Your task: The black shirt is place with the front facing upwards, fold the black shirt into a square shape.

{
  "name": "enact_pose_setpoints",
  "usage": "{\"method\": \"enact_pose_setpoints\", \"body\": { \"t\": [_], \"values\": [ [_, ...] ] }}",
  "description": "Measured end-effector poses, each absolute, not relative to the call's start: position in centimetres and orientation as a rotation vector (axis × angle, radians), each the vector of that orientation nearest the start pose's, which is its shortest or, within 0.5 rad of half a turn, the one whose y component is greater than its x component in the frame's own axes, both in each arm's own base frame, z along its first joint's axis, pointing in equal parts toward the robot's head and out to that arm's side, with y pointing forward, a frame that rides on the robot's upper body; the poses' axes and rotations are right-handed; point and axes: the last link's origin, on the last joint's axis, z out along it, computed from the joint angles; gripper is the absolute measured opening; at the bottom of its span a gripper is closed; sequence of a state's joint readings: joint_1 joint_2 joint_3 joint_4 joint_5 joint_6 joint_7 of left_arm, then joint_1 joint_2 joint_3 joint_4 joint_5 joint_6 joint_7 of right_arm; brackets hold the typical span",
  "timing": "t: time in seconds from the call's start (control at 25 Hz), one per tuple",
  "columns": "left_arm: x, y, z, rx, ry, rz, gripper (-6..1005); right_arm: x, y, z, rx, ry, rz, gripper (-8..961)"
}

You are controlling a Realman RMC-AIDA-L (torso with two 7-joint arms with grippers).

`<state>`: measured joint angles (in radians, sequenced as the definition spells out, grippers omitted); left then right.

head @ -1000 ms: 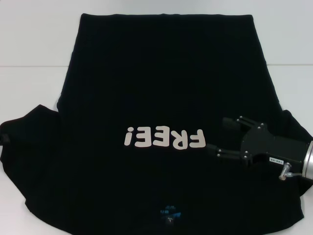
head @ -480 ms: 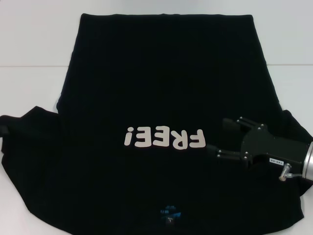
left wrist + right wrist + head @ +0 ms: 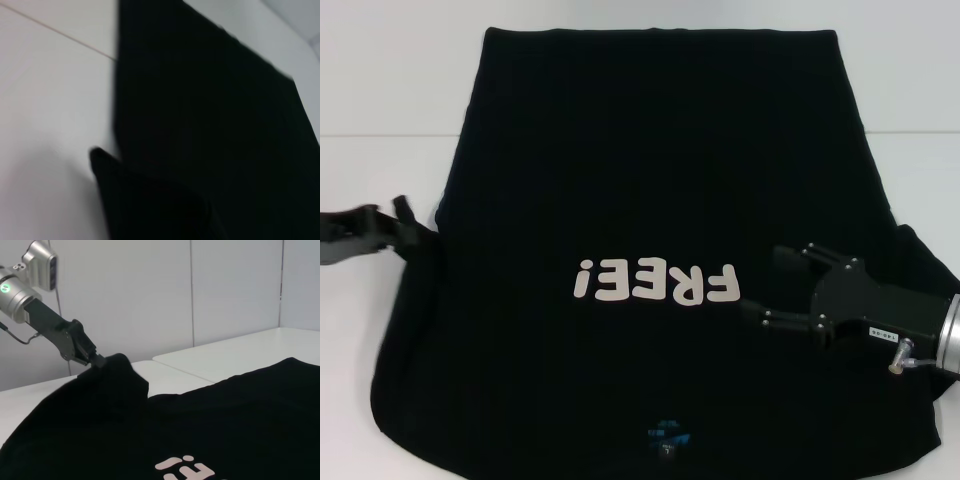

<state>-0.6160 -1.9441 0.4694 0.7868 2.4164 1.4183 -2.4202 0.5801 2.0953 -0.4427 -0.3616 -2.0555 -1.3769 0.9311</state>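
Left hand [image 3: 405, 232] gripping black shirt [image 3: 660, 160] sleeve.

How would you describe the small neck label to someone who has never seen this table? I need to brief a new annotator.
Start from the white table, which is mostly covered by the black shirt. Find the white "FREE!" lettering on its front, then move toward the robot, close to the shirt's near edge. The neck label sits there, the only blue spot on the plain black cloth.
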Motion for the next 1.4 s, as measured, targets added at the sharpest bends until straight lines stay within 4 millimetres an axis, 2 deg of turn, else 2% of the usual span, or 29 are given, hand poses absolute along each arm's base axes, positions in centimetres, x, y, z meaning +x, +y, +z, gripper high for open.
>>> {"method": "enact_pose_setpoints", "body": {
  "t": [0.24, 0.48, 0.88, 1.12, 1.24, 1.4],
  "values": [
    [-28.7, 38.0, 6.6, -2.155, -1.665, -0.353, 25, 28.3, 33.0, -4.0, -2.56, 0.441, 0.685, 944],
    [-27.1, 37.2, 5.4, -2.264, -1.638, -0.48, 26, 28.6, 32.7, -4.1, -2.559, 0.453, 0.684, 944],
    [-28.0, 36.2, 4.6, -2.291, -1.661, -0.529, 31, 28.7, 32.6, -4.0, -2.556, 0.458, 0.682, 944],
    [-27.5, 35.5, 4.5, -2.454, -1.587, -0.614, 190, 28.9, 32.9, -3.6, -2.541, 0.507, 0.686, 944],
    [-27.2, 34.7, 4.2, -2.58, -1.395, -0.666, 305, 28.9, 33.5, -2.4, -2.511, 0.619, 0.713, 945],
    [-27.3, 33.1, 3.2, -2.671, -1.065, -0.749, 471, 29.0, 35.1, 1.0, -2.432, 0.896, 0.735, 944]
  ]
}}
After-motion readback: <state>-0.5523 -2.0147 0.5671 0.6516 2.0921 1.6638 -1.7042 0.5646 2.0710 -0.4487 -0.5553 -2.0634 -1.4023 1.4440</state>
